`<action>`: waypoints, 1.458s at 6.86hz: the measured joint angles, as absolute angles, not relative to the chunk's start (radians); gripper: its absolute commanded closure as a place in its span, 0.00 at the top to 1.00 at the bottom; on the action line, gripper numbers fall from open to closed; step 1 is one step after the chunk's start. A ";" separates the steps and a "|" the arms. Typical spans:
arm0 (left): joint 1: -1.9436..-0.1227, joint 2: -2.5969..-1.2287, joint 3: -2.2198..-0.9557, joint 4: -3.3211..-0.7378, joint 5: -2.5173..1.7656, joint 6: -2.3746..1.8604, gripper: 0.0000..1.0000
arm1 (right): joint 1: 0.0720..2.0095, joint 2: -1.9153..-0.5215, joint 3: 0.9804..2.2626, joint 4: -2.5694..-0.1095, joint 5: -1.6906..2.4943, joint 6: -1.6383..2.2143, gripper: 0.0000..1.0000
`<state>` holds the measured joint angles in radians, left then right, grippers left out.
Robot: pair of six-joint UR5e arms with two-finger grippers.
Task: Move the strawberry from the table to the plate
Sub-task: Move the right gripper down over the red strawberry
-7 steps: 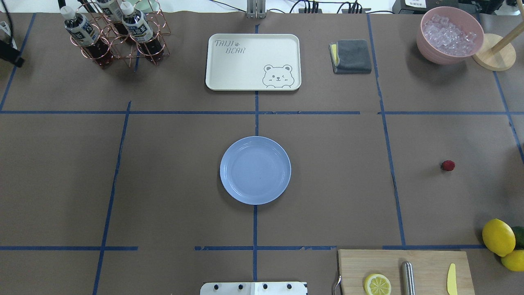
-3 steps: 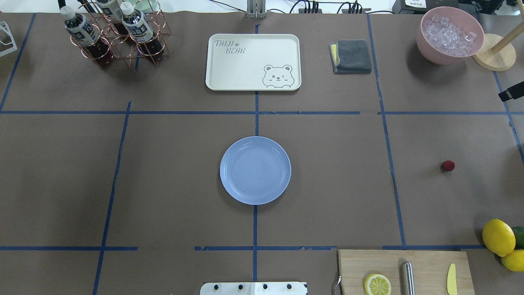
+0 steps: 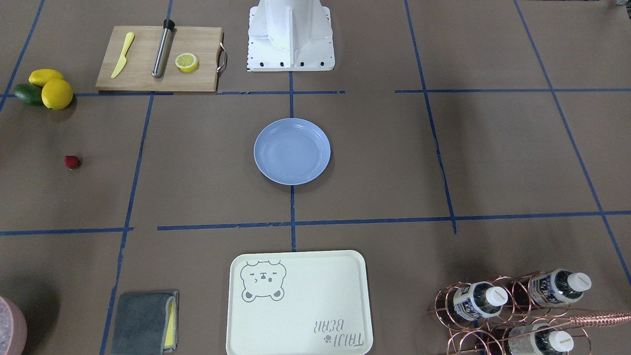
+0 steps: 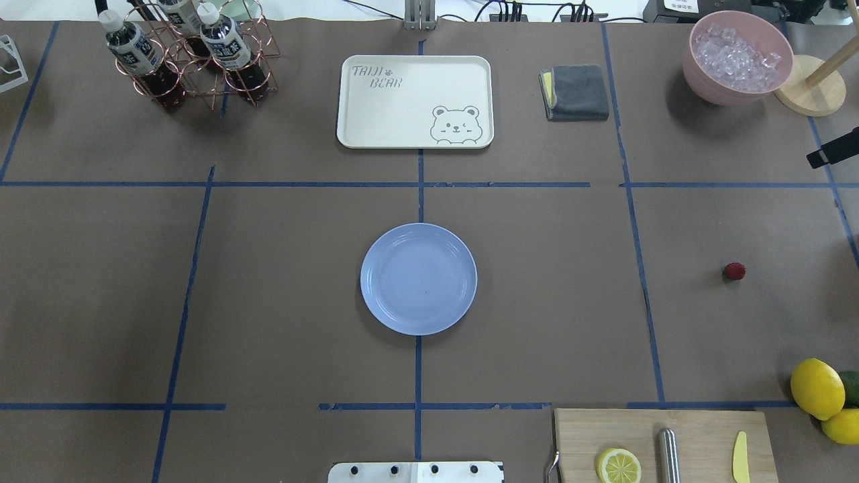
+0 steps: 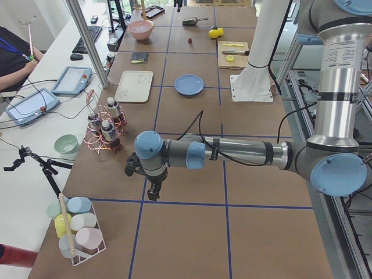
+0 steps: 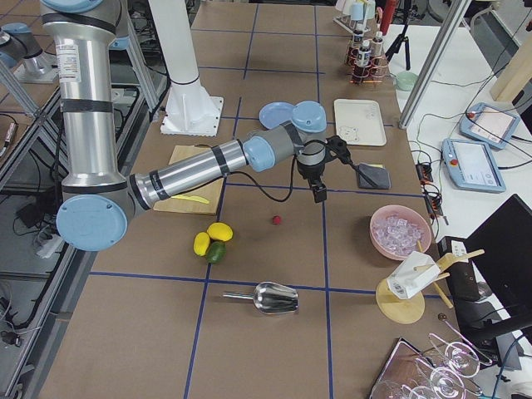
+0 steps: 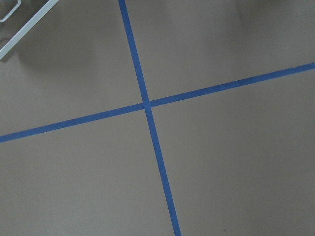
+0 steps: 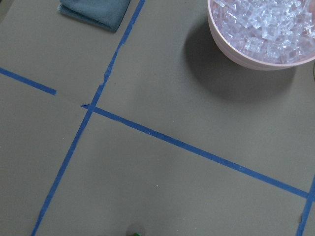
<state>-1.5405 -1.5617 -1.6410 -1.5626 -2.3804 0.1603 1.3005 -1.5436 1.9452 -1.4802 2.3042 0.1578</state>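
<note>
My right fingers [image 4: 829, 152] hang above the counter [image 4: 282, 288], far to the right of the plate [image 4: 419, 279]. They are open. My left fingers [image 5: 153, 193] hang far to the plate's left, past the bottle rack [image 5: 104, 131], and they are open too. The strawberry [image 4: 734, 271] lies on the counter well right of the plate, touching nothing else.
</note>
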 measured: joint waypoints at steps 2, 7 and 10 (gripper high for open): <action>-1.548 -1.560 -1.644 -1.560 -2.373 0.158 1.00 | 1.282 -1.546 1.951 -1.479 2.304 0.208 1.00; -1.549 -1.556 -1.645 -1.555 -2.371 0.152 1.00 | 1.091 -1.652 1.978 -1.240 2.183 0.516 1.00; -1.549 -1.556 -1.652 -1.556 -2.372 0.152 1.00 | 0.952 -1.715 1.900 -1.072 2.040 0.607 1.00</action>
